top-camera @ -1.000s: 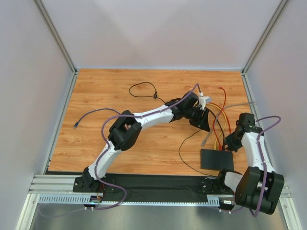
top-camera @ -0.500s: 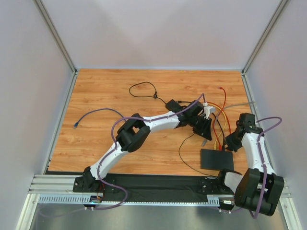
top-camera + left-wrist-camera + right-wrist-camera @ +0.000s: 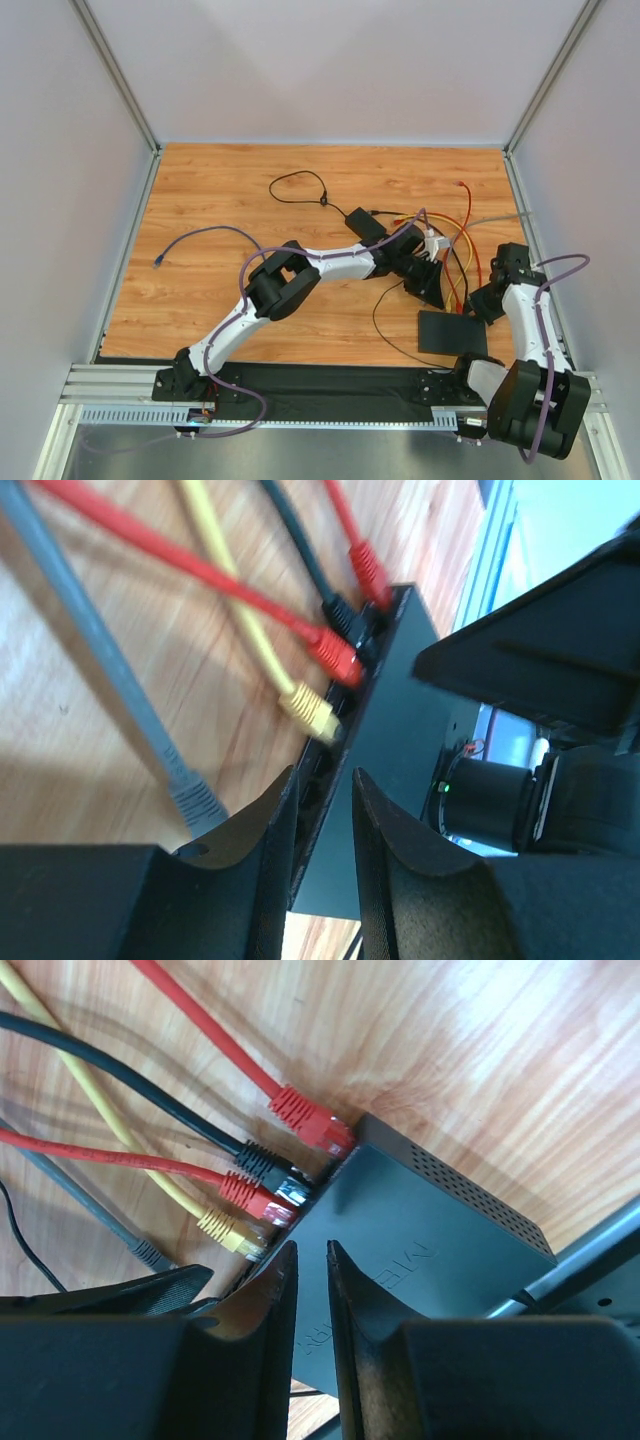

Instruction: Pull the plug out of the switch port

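Table: a bare orange-brown wooden tabletop (image 3: 220, 290) between pale walls, under both hands.
Arms: a white-and-black left arm (image 3: 300, 270) stretches across towards the right arm (image 3: 530, 330), so both hands meet over one object.
Switch: a flat, matte black rectangular switch (image 3: 452, 332) lies on the wood, directly beneath the right gripper and just ahead of the left gripper's tips, its socket edge facing the left one.
Left gripper: the black two-finger left gripper (image 3: 322, 780) hangs over the socket edge, jaws a narrow slot apart with nothing seen pinched. It looks lined up to close on a plug.
Right gripper: the black right gripper (image 3: 310, 1248) points down at the switch's top face, jaws only a thin slit apart and holding nothing. Probably it is there to pin the box while the other hand pulls. Contact cannot be confirmed.
Cables: thin round cables in red, yellow, black and grey fan away from the sockets, beyond the left fingertips.
Seated plugs: a red plug (image 3: 310, 1120), a black plug (image 3: 262, 1160), a second red plug (image 3: 240, 1190) and a yellow plug (image 3: 225, 1228) sit side by side in the ports. The yellow one is nearest both hands.
Loose plug: a grey plug (image 3: 190, 795) lies on the wood just outside the left gripper's fingers. Whether it reaches a port cannot be told.
Stage: judged as the approach, with no plug drawn out yet.
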